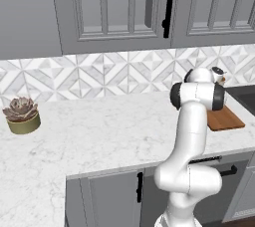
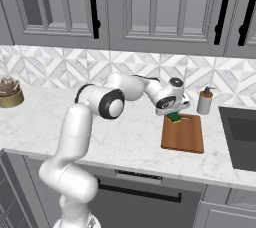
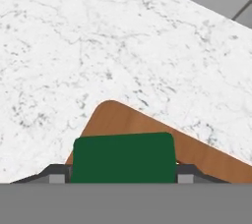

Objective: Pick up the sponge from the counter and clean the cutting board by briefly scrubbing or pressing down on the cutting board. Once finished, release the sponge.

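My gripper (image 2: 173,112) is shut on the sponge (image 2: 174,117), a small block with a dark green top over yellow. It holds the sponge at the far left corner of the reddish-brown cutting board (image 2: 184,134); I cannot tell whether the sponge touches the wood. In the hand view the green sponge (image 3: 123,158) sits between the two dark fingertips (image 3: 58,174), with a rounded corner of the cutting board (image 3: 113,117) just beyond it. The board lies on the white marble counter (image 2: 125,137). From the left base camera the cutting board (image 1: 226,120) pokes out behind my arm.
A soap dispenser (image 2: 204,102) stands just behind the board's far right corner. A dark sink (image 2: 240,137) lies to the board's right. A potted succulent (image 1: 22,115) sits far left on the counter. Wall cabinets hang overhead.
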Motion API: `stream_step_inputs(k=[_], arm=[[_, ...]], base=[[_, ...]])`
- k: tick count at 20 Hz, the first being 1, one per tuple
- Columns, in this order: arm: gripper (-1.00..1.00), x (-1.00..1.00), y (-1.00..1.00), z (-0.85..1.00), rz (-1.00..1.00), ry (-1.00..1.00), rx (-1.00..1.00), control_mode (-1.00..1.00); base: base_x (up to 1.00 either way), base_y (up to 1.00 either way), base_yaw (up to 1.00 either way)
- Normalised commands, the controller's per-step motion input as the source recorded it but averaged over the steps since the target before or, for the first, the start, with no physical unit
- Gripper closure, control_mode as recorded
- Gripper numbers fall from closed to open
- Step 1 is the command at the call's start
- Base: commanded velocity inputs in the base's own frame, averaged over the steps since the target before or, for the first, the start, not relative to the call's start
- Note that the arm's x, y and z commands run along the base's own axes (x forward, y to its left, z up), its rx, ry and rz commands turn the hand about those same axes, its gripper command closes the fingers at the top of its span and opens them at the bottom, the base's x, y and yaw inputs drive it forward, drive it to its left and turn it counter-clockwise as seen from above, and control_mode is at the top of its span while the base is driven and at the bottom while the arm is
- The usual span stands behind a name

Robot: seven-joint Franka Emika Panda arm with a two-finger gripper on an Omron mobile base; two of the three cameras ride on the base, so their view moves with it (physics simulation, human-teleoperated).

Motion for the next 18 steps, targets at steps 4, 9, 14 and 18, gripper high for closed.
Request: stream_step_inputs(k=[4, 9, 14, 18], arm=[[1.00, -0.08, 0.00, -0.21, 0.00, 0.00, 0.00, -1.00], [1.00, -0.26, 0.00, -0.48, 0.00, 0.00, 0.00, -1.00], [1.00, -0.26, -0.01, -0.49, 0.00, 0.00, 0.00, -1.00], [1.00, -0.69, -0.25, -0.15, -0.01, -0.02, 0.01, -1.00]], base=[[0.00, 0.00, 0.00], [0.00, 0.00, 0.00], [0.00, 0.00, 0.00], [0.00, 0.00, 0.00]])
